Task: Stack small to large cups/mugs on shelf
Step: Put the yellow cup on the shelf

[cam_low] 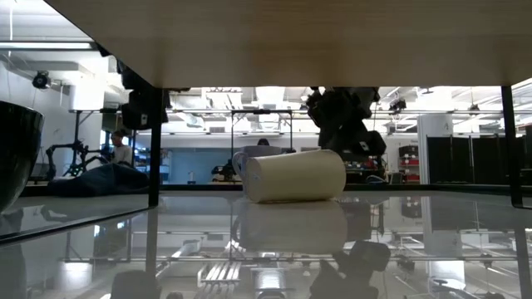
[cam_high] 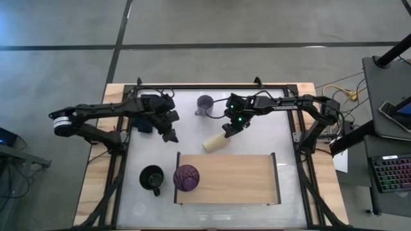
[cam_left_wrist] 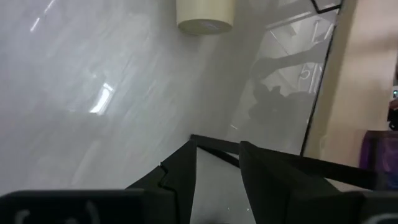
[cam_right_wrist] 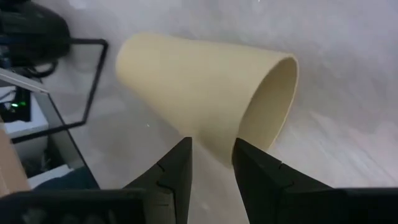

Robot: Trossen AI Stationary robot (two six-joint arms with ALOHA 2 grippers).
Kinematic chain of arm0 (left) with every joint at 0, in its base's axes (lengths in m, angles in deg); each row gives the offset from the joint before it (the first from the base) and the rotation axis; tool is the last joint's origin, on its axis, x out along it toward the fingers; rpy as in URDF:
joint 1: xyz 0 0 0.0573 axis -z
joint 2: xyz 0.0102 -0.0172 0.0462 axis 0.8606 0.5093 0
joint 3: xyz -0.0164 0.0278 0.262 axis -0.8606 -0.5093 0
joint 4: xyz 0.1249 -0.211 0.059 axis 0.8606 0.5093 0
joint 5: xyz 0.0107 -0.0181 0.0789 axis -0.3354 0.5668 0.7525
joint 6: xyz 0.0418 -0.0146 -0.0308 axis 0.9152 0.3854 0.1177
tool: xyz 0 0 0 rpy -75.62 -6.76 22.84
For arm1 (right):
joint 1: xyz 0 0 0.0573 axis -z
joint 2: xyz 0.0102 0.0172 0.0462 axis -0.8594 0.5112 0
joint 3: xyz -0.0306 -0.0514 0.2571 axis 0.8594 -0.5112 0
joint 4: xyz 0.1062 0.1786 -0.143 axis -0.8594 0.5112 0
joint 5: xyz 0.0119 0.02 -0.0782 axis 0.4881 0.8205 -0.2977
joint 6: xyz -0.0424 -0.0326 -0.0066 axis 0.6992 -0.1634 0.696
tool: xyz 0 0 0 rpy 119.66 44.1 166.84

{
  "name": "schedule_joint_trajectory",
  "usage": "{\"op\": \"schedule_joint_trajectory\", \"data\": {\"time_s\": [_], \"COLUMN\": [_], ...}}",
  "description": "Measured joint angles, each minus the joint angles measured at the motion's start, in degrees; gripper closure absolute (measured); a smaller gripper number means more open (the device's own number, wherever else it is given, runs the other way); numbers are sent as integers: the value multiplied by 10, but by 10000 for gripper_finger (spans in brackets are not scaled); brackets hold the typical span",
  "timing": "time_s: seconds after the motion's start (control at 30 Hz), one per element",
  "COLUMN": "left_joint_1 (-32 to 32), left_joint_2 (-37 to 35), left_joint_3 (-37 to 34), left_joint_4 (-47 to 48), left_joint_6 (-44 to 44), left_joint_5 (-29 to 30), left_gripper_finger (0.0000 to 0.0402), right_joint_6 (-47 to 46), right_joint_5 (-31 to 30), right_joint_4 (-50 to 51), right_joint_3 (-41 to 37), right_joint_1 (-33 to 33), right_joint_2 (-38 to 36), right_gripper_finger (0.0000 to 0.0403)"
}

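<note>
The pale yellow cup (cam_high: 216, 142) lies on its side on the white table, just beyond the shelf's (cam_high: 231, 183) far edge; it also shows in the low view (cam_low: 293, 175). The purple tumbler (cam_high: 186, 178) stands on the shelf's left end. The black mug (cam_high: 152, 179) stands on the table left of the shelf. The grey-lavender mug (cam_high: 205, 104) stands at the far side. My right gripper (cam_high: 228, 132) is open by a narrow gap at the yellow cup's open end (cam_right_wrist: 273, 106). My left gripper (cam_high: 171, 135) is open and empty over the table, left of the cup. My right gripper's fingertips (cam_right_wrist: 183, 149) stand slanting down from the far right at the yellow cup's side wall (cam_right_wrist: 211, 134), close to its open rim. Whether they touch it, I cannot tell. The cup lies with its side on the table.
A dark blue cloth (cam_high: 144, 123) lies under my left arm at the far left. The shelf's black end rails (cam_high: 276, 176) stand up at both ends, and most of the board right of the tumbler is bare. The table's black frame (cam_high: 212, 86) runs round its edge.
</note>
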Motion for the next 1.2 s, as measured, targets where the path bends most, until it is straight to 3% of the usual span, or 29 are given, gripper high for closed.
{"op": "schedule_joint_trajectory", "data": {"time_s": [0.27,0.6,0.93,1.2], "left_joint_1": [0,0,1,0], "left_joint_2": [22,51,66,66], "left_joint_3": [-22,-24,-24,-28], "left_joint_4": [-5,-53,-71,-93], "left_joint_6": [-7,-8,-7,-7], "left_joint_5": [4,6,6,6], "left_gripper_finger": [295,295,295,295], "right_joint_6": [-6,-54,-68,-83], "right_joint_5": [-1,-8,-20,-48], "right_joint_4": [-23,-129,-153,-176], "right_joint_3": [-10,-36,-40,-42], "right_joint_1": [-4,-11,-14,-24], "right_joint_2": [0,0,0,0], "right_gripper_finger": [296,297,359,359]}}
